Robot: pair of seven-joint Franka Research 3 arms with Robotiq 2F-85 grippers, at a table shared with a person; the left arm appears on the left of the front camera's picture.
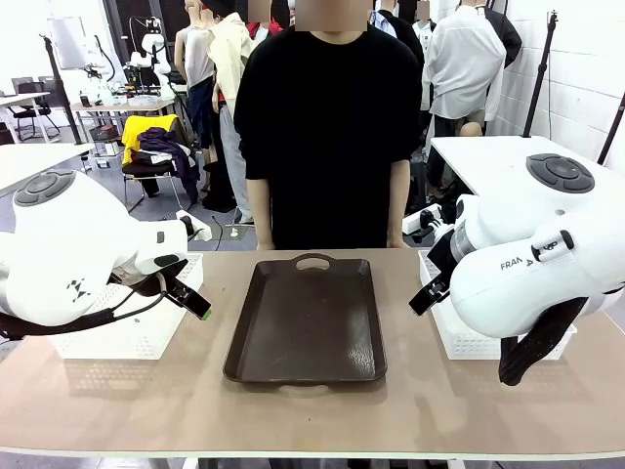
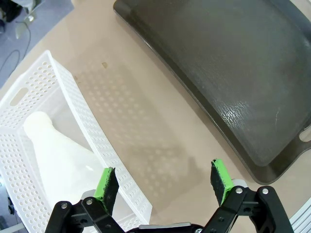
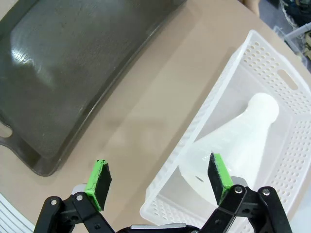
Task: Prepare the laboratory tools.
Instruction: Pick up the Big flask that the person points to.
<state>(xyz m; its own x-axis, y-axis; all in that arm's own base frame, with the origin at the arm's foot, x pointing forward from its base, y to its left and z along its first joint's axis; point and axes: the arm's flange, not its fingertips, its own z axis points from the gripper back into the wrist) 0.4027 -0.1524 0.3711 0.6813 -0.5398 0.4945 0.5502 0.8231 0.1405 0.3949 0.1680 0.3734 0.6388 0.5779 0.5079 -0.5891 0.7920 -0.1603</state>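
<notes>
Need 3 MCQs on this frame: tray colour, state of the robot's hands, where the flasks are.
1. The tray is:
A) white
B) green
C) dark brown

2. The robot's left hand and right hand are:
A) both open, empty
B) both shut
C) left shut, right open

3. The two flasks are:
A) on the tray
B) one in each white basket
C) one in each hand

Answers:
1 C, its surface is dark brown all over.
2 A, the green pads stand wide apart with nothing between.
3 B, each wrist view shows a flask inside a basket.
</notes>
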